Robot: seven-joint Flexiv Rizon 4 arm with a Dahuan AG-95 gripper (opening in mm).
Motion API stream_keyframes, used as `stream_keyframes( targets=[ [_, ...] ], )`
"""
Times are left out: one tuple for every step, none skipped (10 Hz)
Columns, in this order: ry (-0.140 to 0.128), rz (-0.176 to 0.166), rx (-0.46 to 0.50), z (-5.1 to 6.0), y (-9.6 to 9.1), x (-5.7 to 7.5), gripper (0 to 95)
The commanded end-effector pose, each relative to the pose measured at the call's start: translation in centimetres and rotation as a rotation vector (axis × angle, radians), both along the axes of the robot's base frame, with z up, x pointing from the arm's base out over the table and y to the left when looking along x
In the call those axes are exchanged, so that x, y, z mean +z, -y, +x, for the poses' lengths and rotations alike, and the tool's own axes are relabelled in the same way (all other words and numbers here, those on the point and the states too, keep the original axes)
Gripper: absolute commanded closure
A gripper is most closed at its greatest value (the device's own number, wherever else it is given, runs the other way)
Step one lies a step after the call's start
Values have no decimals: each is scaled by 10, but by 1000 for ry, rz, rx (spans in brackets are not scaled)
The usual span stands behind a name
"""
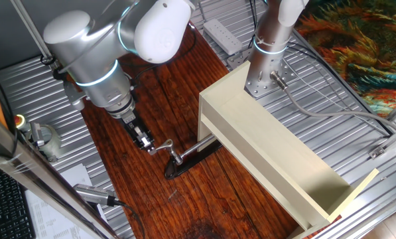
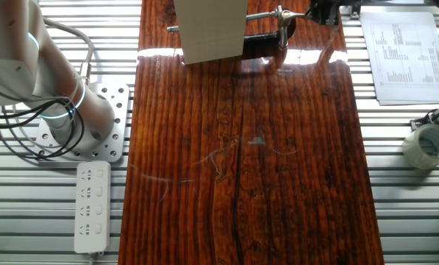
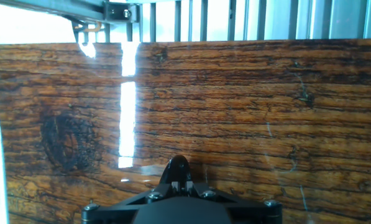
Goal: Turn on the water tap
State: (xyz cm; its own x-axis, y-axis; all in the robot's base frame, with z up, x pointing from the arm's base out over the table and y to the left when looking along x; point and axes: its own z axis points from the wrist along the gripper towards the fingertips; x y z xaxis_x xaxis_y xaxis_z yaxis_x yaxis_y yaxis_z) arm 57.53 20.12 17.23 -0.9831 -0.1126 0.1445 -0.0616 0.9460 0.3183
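Observation:
The water tap [image 1: 176, 157] is a small chrome faucet on a dark oval base plate [image 1: 192, 160] on the wooden board. Its slim spout [image 1: 204, 143] runs under the beige box. Its thin flat lever [image 1: 162, 147] points towards my gripper [image 1: 146, 142]. The gripper's black fingers are closed together and their tip is at the lever's free end, touching or nearly touching it. In the other fixed view the tap [image 2: 279, 15] is at the top edge, with the gripper [image 2: 322, 13] to its right. In the hand view the rounded end of the tap's black base shows just beyond the closed fingertips [image 3: 178, 168].
A long open beige box [image 1: 270, 153] lies beside the tap, over the spout. A second arm's base [image 1: 267, 66] stands behind it. A power strip [image 2: 92, 195], a tape roll [image 2: 429, 143], paper sheets [image 2: 403, 55] and a silver cabled tool [image 1: 95, 194] lie off the board.

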Motion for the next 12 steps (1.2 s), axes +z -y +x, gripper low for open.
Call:
stream_keyframes(
  targets=[
    [5, 5, 13, 1, 0, -2, 950],
    [6, 5, 20, 1, 0, -1, 950],
    [9, 10, 40, 1, 0, -1, 950],
    [10, 14, 50, 1, 0, -1, 950],
    [10, 17, 56, 1, -1, -1, 950],
    [12, 19, 62, 2, -1, -1, 950],
    [13, 22, 68, 2, -1, -1, 950],
    [11, 18, 77, 2, -2, -1, 950],
    [5, 15, 77, 2, -2, 0, 950],
    [4, 15, 77, 2, -1, 0, 950],
    [5, 13, 83, 2, 1, 1, 760],
    [7, 13, 87, 2, 3, 1, 760]
  ],
)
